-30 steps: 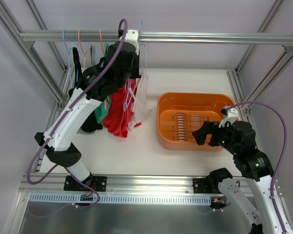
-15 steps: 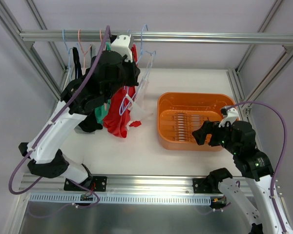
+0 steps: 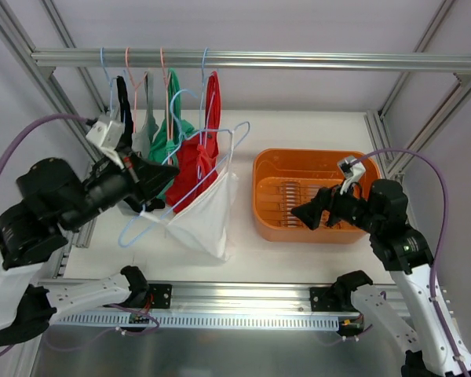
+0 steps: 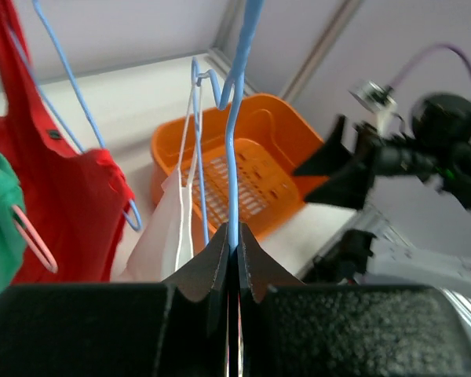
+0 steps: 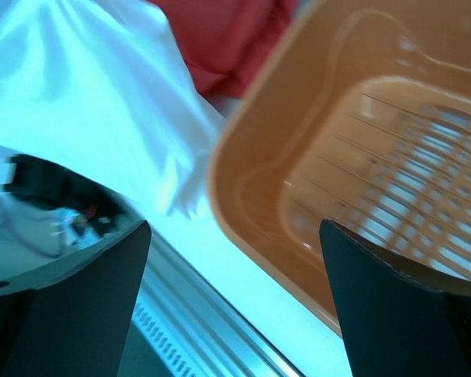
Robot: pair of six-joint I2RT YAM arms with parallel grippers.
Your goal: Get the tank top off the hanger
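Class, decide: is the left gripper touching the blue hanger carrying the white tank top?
Touching. The left wrist view shows the left gripper shut on the blue hanger, no gap.

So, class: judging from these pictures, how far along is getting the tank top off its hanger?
Done: the blue hanger with the white tank top is off the rail. In hand: the left claw is shut on the hanger's wire. Left: the top is still on the hanger; the open right claw, by the orange basket, has not gripped it.
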